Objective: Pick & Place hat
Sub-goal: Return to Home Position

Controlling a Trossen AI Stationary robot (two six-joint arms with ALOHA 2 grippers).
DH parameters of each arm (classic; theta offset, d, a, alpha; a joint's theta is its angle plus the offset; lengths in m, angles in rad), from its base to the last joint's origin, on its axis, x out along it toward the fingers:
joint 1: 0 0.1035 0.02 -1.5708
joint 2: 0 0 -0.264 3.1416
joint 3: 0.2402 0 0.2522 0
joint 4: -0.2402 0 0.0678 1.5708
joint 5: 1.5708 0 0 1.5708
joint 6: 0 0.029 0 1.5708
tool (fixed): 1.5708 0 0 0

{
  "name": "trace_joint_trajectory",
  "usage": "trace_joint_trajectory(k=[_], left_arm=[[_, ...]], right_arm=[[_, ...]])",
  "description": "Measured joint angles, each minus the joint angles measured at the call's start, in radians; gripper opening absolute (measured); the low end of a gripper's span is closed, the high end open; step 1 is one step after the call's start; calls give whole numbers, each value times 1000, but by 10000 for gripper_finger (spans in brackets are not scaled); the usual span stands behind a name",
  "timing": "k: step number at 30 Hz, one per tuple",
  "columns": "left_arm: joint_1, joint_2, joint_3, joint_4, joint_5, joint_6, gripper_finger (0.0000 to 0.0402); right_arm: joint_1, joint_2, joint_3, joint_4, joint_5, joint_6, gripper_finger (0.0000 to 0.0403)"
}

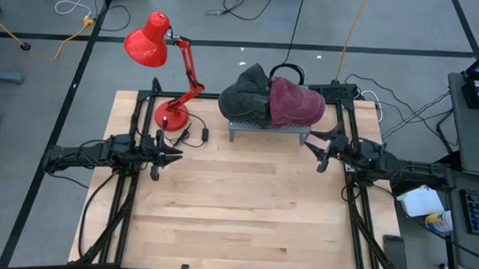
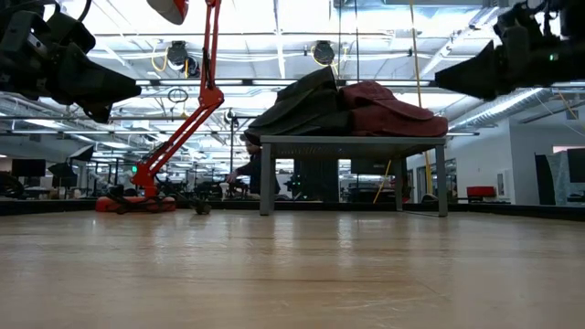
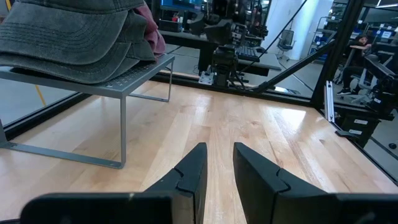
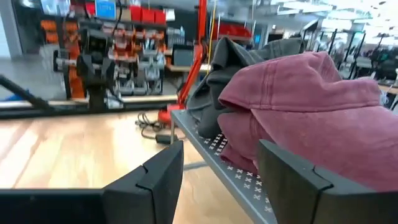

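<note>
Two caps lie side by side on a small grey metal rack [image 1: 265, 130] at the table's far middle: a dark grey cap [image 1: 245, 95] on its left half and a maroon cap [image 1: 295, 103] on its right half, overlapping in the middle. My right gripper [image 1: 320, 149] hovers open just right of the rack's near corner, above the table; its wrist view shows the maroon cap [image 4: 298, 99] close ahead. My left gripper [image 1: 169, 145] waits at the table's left, fingers a narrow gap apart, pointing right across the bare table in front of the rack [image 3: 134, 78].
A red desk lamp [image 1: 174, 76] stands at the far left of the table, its base [image 1: 171, 114] next to the rack, with a black cord [image 1: 193, 135] trailing beside it. The wooden table [image 1: 237, 214] stretches toward me. Black frame rails run along both sides.
</note>
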Motion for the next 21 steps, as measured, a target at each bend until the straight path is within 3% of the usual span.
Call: trace_joint_trajectory(k=[9,21], left_arm=[[0,0,0,0,0,0,81],[0,0,0,0,0,0,81]], right_arm=[[0,-38,-161,214,-70,7,193],[0,-39,-198,121,-101,-1,190]])
